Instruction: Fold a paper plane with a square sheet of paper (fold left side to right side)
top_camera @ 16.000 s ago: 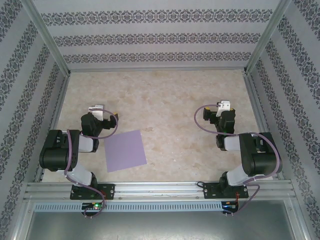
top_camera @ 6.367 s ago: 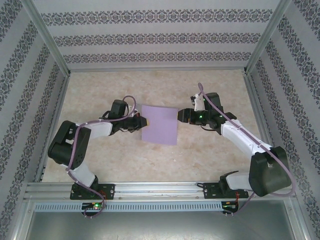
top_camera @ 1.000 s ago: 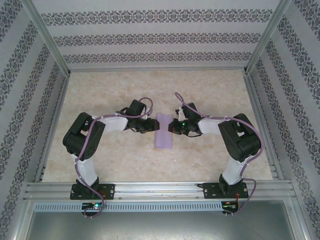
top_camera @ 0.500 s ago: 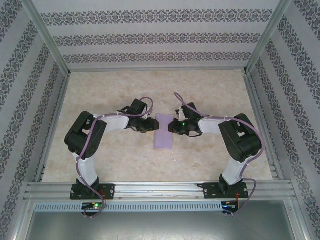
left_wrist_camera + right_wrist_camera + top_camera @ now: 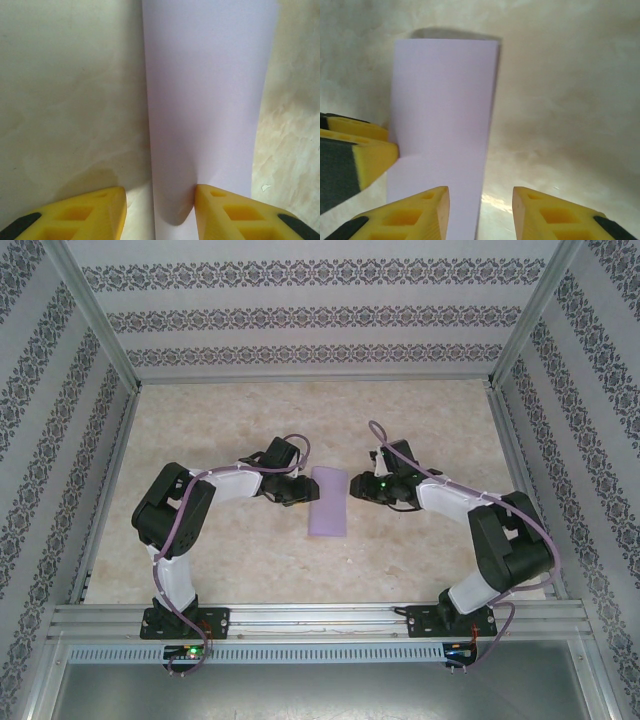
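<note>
The square sheet of paper point(image 5: 328, 504) lies flat on the table, folded in half into a narrow lavender rectangle. My left gripper point(image 5: 303, 490) is at its left edge, jaws open. In the left wrist view the paper point(image 5: 210, 90) runs up between the yellow fingers, and the right finger point(image 5: 235, 212) presses its surface. My right gripper point(image 5: 361, 488) is at the paper's right edge, open. In the right wrist view that edge of the paper point(image 5: 442, 115) lies between the jaws of the right gripper point(image 5: 480, 215), and the left gripper's finger point(image 5: 370, 155) touches the far side.
The beige marbled table point(image 5: 300, 410) is boxed in by patterned walls and aluminium posts point(image 5: 95, 335). A metal rail point(image 5: 320, 618) with the arm bases runs along the near edge.
The right gripper has opened and drawn back a little to the right off the folded paper, its elbow swinging outward. The left gripper and the paper have hardly moved.
</note>
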Available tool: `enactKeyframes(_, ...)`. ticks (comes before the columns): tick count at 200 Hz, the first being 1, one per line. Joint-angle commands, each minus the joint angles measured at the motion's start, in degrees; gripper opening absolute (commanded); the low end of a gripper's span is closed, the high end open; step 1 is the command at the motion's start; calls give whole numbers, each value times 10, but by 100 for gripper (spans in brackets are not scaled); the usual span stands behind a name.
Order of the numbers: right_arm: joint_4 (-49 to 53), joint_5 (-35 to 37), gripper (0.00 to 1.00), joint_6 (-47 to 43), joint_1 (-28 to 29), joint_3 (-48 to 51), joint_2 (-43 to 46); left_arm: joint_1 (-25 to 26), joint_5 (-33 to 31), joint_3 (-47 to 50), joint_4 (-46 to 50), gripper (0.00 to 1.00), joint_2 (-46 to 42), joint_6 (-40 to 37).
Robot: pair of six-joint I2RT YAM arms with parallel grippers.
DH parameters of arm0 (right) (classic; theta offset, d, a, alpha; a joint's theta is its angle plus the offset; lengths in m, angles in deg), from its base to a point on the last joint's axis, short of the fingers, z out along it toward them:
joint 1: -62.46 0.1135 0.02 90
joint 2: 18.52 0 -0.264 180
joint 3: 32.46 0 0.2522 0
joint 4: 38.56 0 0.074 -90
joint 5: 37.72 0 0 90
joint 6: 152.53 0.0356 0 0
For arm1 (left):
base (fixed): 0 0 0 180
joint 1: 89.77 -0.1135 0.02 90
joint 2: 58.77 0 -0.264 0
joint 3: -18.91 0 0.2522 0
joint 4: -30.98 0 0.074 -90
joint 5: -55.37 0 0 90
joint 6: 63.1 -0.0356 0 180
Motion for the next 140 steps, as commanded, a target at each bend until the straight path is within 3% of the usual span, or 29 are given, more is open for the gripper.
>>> enactKeyframes(1,27,18,39,-19,-8,15,16,26,-45,10,-6,42,58,-6)
enactKeyframes(140,19,-4,37,-22,8,6,-15,7,-60,36,-9,38,35,-17)
